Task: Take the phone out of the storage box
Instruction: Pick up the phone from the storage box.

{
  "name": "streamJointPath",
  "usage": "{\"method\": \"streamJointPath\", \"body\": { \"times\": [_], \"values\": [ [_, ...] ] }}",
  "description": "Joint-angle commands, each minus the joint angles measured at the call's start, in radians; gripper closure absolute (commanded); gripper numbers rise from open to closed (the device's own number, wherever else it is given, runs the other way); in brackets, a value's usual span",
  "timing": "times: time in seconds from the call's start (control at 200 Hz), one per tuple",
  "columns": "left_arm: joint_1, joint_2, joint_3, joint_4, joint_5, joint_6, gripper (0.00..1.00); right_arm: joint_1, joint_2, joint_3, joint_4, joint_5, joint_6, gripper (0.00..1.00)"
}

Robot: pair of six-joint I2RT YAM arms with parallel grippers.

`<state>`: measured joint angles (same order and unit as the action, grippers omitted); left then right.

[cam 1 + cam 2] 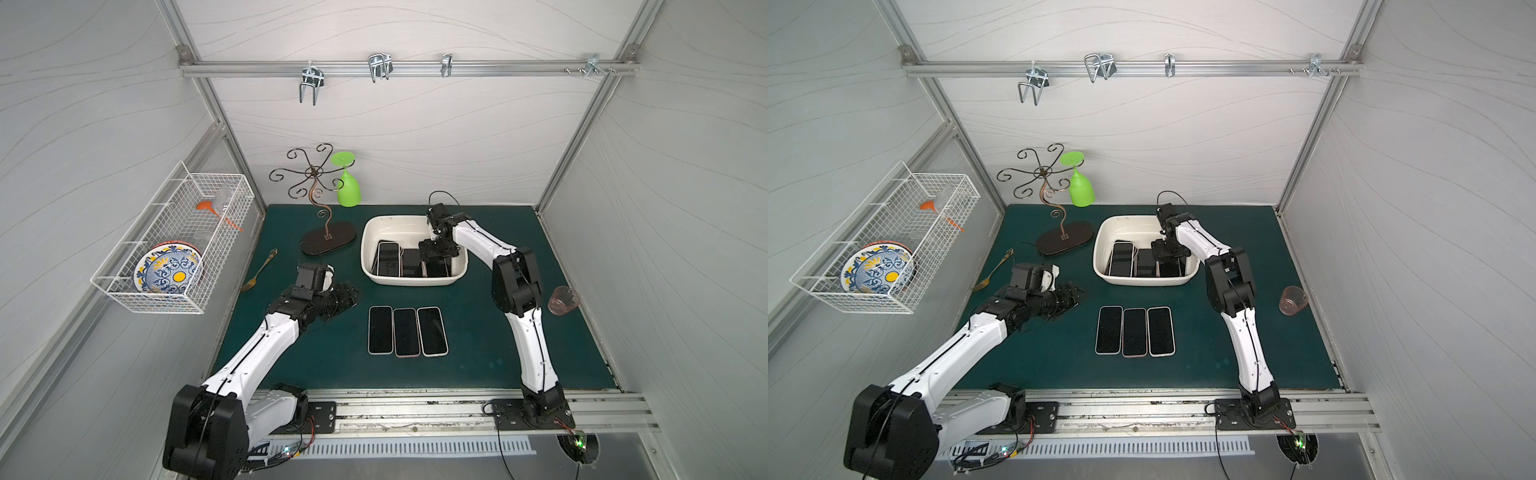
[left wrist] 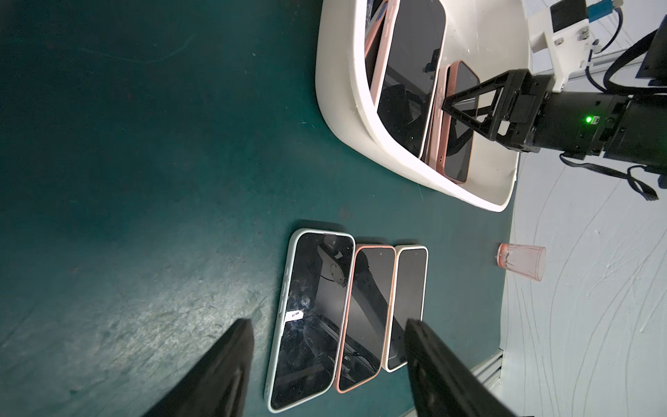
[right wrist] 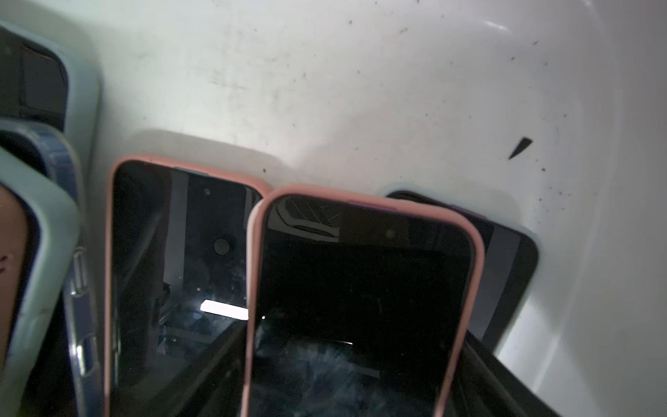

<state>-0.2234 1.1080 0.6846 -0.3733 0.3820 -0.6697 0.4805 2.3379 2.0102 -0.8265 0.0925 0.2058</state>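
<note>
Phone [image 3: 361,307] screen-up; long axis runs front-to-back

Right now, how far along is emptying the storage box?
Done: three phones lie side by side on the mat. In hand: the right gripper is in the storage box, straddling a pink-cased phone; grip unclear. To do: several more phones inside. The left gripper is open, empty.

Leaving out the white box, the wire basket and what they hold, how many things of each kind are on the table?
Phones: 3
Fork: 1
Pink cup: 1
Stand: 1
Green glass: 1
Total: 7
</note>
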Motion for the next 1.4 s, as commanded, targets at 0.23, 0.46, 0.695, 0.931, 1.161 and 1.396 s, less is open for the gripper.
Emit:
{"method": "streamJointPath", "body": {
  "times": [0.23, 0.46, 0.695, 0.931, 1.161, 1.396],
  "values": [
    [0.006, 0.009, 0.010, 0.043, 0.012, 0.005, 0.29, -0.005, -0.091, -0.054, -0.040, 0.028, -0.005, 0.44],
    [0.005, 0.011, 0.019, 0.071, 0.035, -0.010, 0.29, -0.023, -0.190, -0.042, -0.040, -0.011, -0.002, 0.61],
    [-0.049, 0.035, 0.068, 0.267, 0.171, -0.041, 0.27, -0.055, -0.208, -0.035, -0.043, -0.142, 0.020, 0.74],
    [-0.217, 0.197, 0.216, 0.423, 0.191, -0.005, 0.26, -0.058, -0.222, -0.003, -0.064, -0.274, 0.046, 0.80],
    [-0.308, 0.362, 0.323, 0.504, 0.126, -0.015, 0.25, -0.050, -0.272, -0.026, -0.070, -0.426, 0.074, 0.81],
    [-0.331, 0.457, 0.375, 0.486, 0.065, -0.021, 0.25, -0.032, -0.350, -0.089, -0.054, -0.522, 0.102, 0.81]
  ]
}}
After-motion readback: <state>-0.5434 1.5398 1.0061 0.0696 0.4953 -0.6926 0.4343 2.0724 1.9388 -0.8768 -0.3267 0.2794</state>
